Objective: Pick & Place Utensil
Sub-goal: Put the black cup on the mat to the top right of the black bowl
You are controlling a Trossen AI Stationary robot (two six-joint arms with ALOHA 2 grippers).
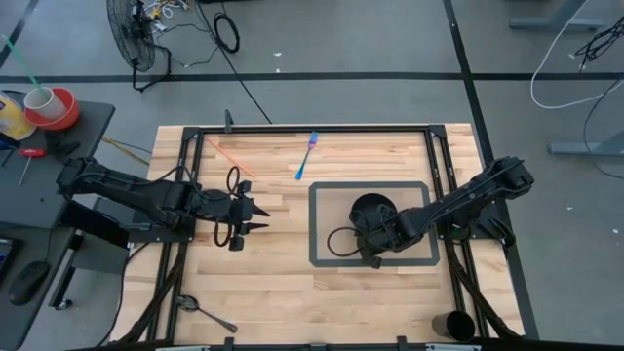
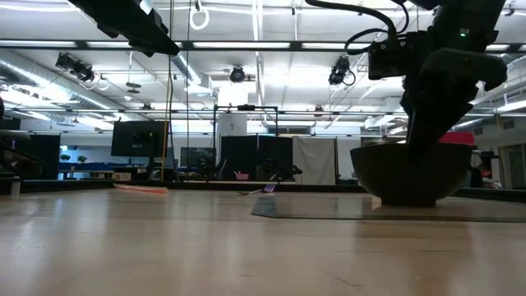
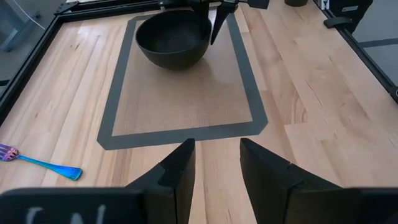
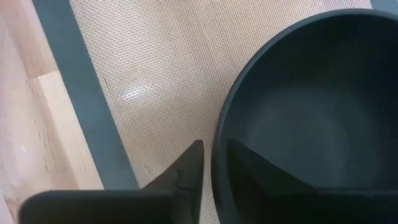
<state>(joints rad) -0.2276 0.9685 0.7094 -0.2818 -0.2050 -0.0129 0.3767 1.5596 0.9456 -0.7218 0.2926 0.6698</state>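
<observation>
My right jaws (image 1: 373, 255) are slightly open at the rim of the black bowl (image 1: 371, 212), left jaws (image 1: 261, 215) apart, blue fork (image 1: 306, 156) well off ahead of them.

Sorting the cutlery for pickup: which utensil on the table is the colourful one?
The fork at the far side, beyond the mat, with its blue handle and purple head. The spoon at the near left edge is plain dark metal.

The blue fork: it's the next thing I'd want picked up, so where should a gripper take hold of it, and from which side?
Probably grip the fork at mid-handle, from straight above, jaws across the handle. It lies flat on the bare table, slim and slanted, clear of the bowl. The open left gripper is nearer.
</observation>
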